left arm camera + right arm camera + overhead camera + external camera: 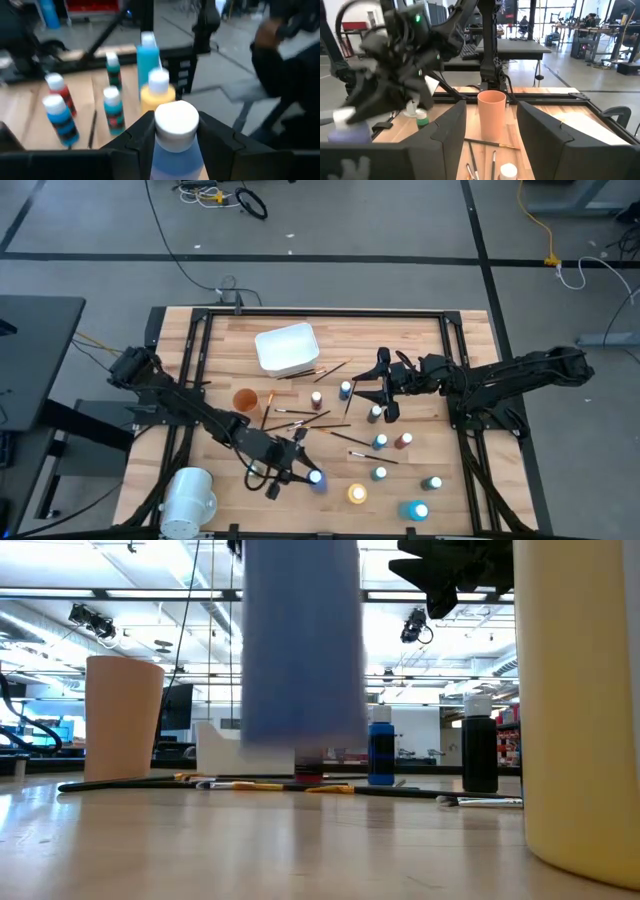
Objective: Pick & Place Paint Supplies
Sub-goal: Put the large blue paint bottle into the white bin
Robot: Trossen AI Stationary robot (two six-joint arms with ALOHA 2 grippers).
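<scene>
Bright overhead ceiling lights, soft shadows; my left gripper motion-blurred, blue bottle smeared close to low camera.

A grey concrete floor, crossed by dark tape lines, is seen all around the wooden bench. Beyond the bench's far edge, a coil of black cable and a yellow cable are laid on that floor. Past the bench, a large open hall is shown, lit by ceiling strip lights, with a dark desk standing behind the bench and further workstations farther back.
</scene>
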